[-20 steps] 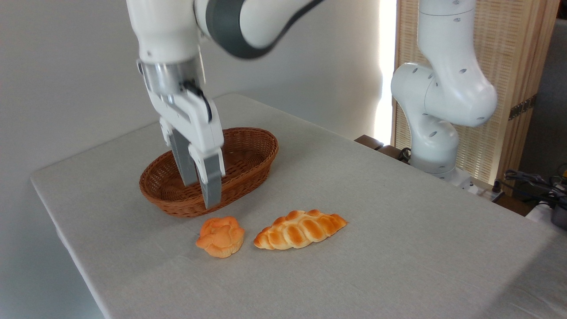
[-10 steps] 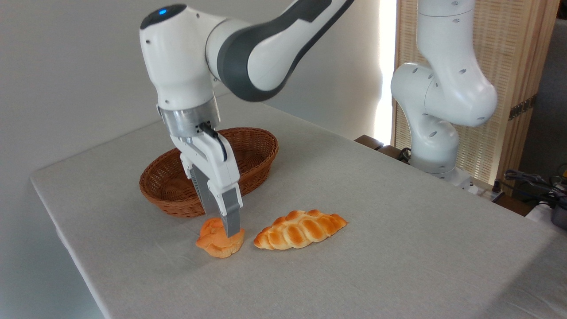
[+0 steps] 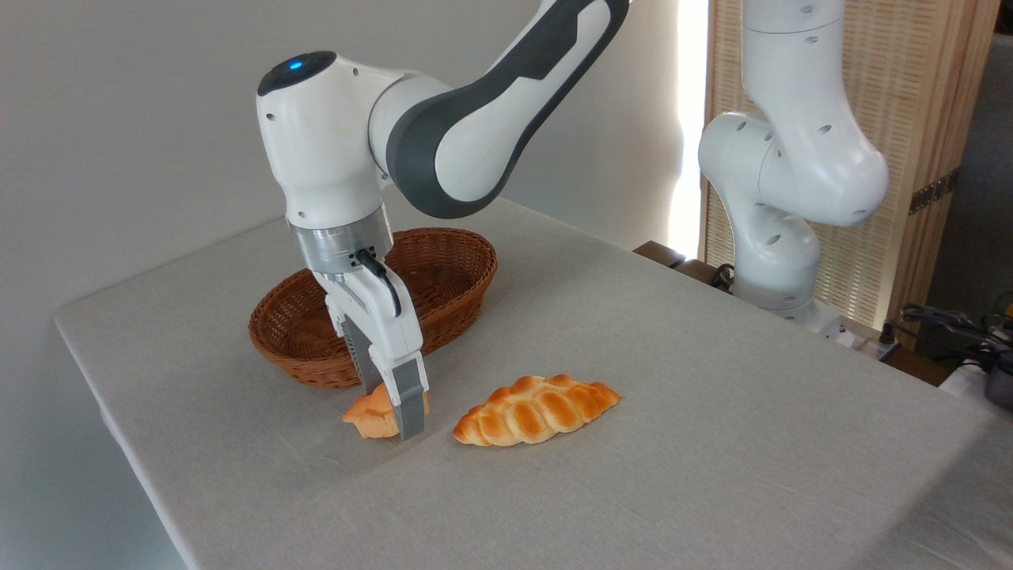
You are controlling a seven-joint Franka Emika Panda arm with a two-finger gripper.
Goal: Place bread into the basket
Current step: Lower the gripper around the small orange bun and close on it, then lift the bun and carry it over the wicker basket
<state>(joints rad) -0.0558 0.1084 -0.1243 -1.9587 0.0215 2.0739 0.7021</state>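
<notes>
The gripper (image 3: 396, 416) points down at the near side of the surface (image 3: 712, 412), its jaws open around the bread (image 3: 370, 413), one grey finger (image 3: 411, 404) across the bun's right side. The bread looks tilted, its left edge sticking out; whether it touches the cloth cannot be told. Just behind it, farther and slightly left, sits the basket (image 3: 451, 277), holding nothing visible. To the right of the bread, apart from it, lies a braided loaf (image 3: 536, 409).
</notes>
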